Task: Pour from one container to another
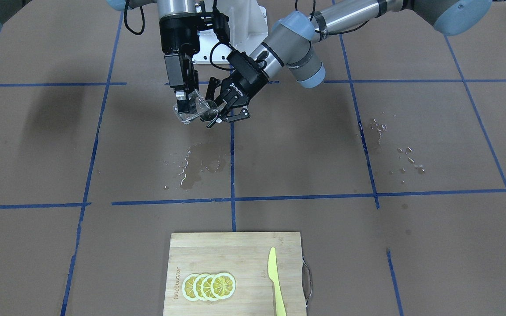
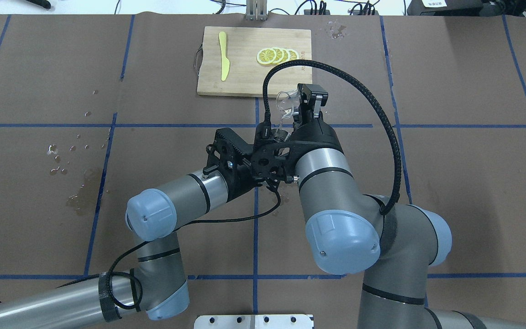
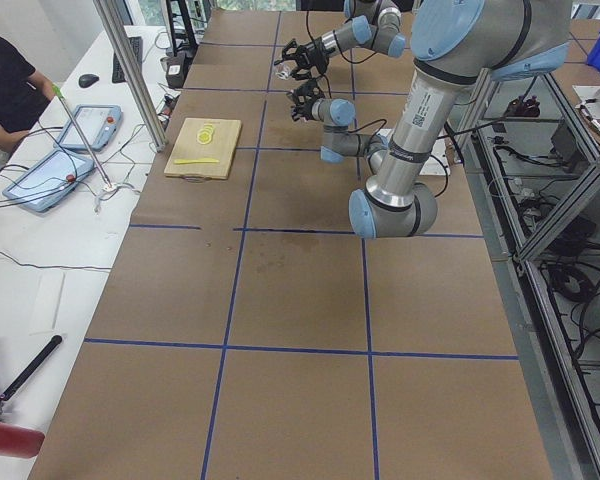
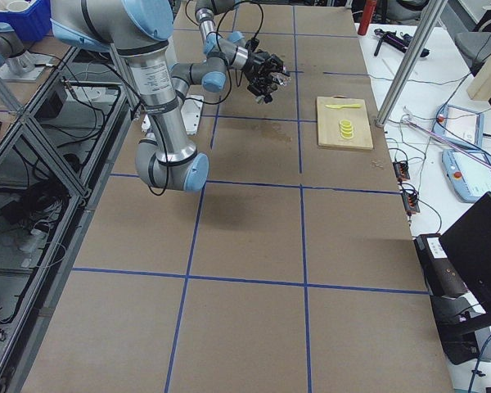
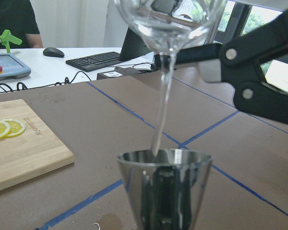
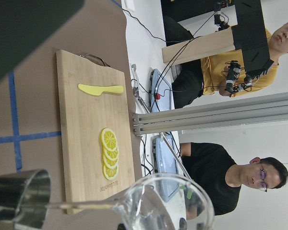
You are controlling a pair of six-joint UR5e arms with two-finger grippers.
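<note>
A clear glass (image 1: 190, 112) hangs tilted above the table, with my right gripper (image 1: 186, 105) shut on it. A thin stream of water (image 5: 162, 103) runs from the glass (image 5: 168, 19) into a shiny metal cup (image 5: 165, 187). My left gripper (image 1: 220, 115) is shut on that metal cup (image 1: 210, 115) and holds it just below and beside the glass lip. In the overhead view the glass (image 2: 286, 104) sits by the right gripper (image 2: 306, 107); the right wrist mostly hides the cup. The right wrist view shows the glass rim (image 6: 168, 206) and the cup (image 6: 19, 196) at bottom left.
A wooden cutting board (image 1: 235, 245) with lemon slices (image 1: 209, 286) and a yellow knife (image 1: 276, 281) lies at the table's far edge. Wet patches (image 1: 200, 164) and droplets (image 1: 409, 160) mark the brown paper. People sit beyond the table (image 6: 230, 177).
</note>
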